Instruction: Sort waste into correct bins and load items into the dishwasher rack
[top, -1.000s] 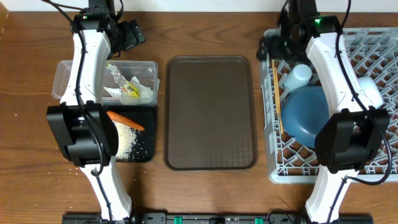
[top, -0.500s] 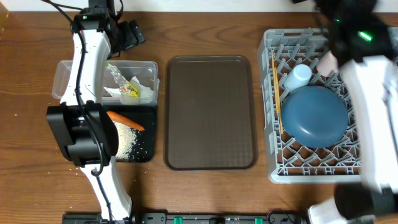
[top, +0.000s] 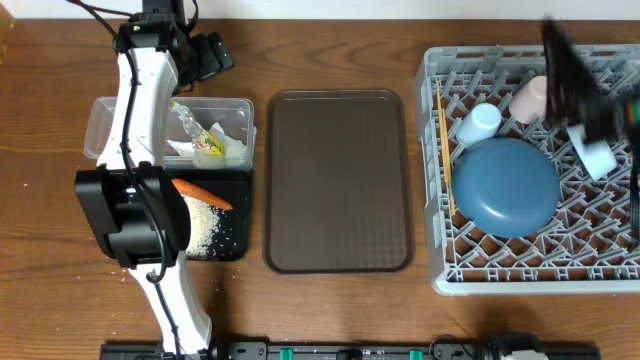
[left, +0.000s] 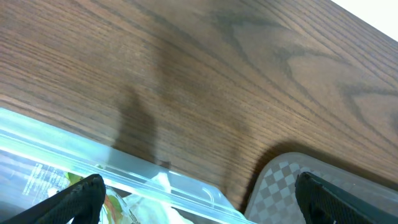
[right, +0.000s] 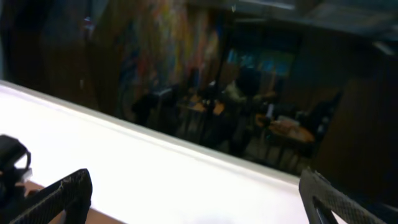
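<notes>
Since a second ago the right arm (top: 575, 80) has swung up off the dishwasher rack (top: 520, 283) and now streaks as a blur over its far right corner. On the left side nothing has shifted.

Nearest us on the left, the black tray (top: 238, 228) holds the white rice grains (top: 205, 228) and the small orange carrot (top: 203, 193). Just beyond it, the clear tub (top: 95, 130) holds the silver-yellow wrapper (top: 200, 135) and the white crumpled paper (top: 228, 152). We see no brown lump anywhere. Between the bins and the rack, the brown serving tray (top: 338, 180) lies bare.

In the rack the dark blue plate (top: 510, 187) sits near the middle with the chopsticks (top: 444, 150) just beside it on the left. Farther back stand the light blue cup (top: 480, 123) and the pinkish-white cup (top: 528, 98). A white shape under the blurred arm may be the bowl; we cannot tell.

Farthest off, the left fingers (left: 81, 196) are spread wide beyond the tub with nothing between them. The right fingers (right: 62, 193) gape just as empty, facing the room.

We judge sorting and loading all but done, with only the bowl and the lump unaccounted for.
</notes>
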